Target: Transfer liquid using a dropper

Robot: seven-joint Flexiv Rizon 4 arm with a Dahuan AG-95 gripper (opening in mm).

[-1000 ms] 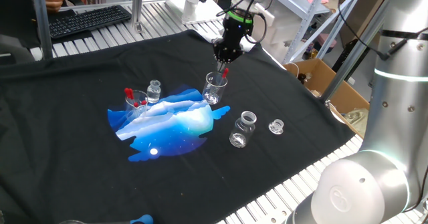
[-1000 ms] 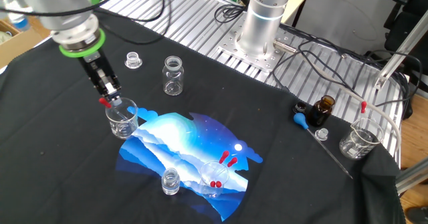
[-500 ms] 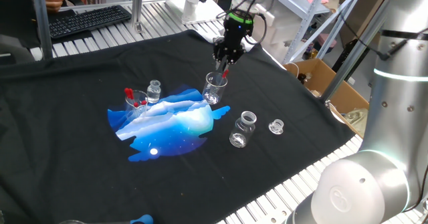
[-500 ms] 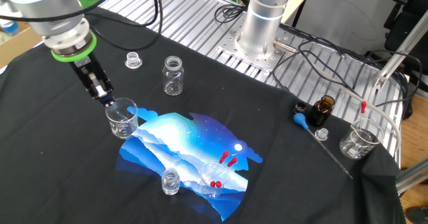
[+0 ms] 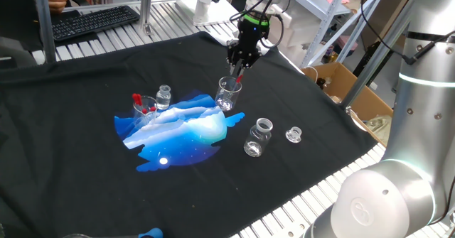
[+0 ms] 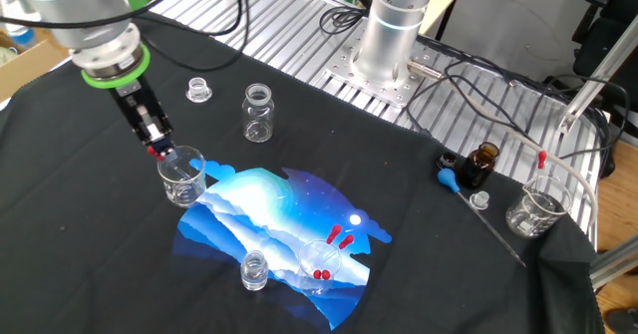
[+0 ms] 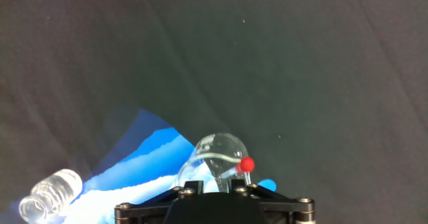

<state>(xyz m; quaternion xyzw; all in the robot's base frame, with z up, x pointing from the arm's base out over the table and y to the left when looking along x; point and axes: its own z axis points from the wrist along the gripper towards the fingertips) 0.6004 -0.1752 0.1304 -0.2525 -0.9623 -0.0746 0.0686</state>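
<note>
Apparently mid-task: end effector (image 6: 159,150) over beaker (image 6: 183,178), grips dropper (image 5: 237,75) by red bulb, tip inside. Liquid moved: cannot tell. Dropper's release here likely pending.

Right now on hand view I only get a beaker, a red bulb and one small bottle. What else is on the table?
Observer: A second beaker stands on the blue print with red-bulbed droppers in it.
Operator: Any source bottle?
Observer: A brown bottle stands on the side near the arm's base, with a blue-bulbed dropper lying beside it.
Operator: Other glassware near the hand?
Observer: An open clear jar stands on the black cloth, with a small clear cap a little apart from it.
</note>
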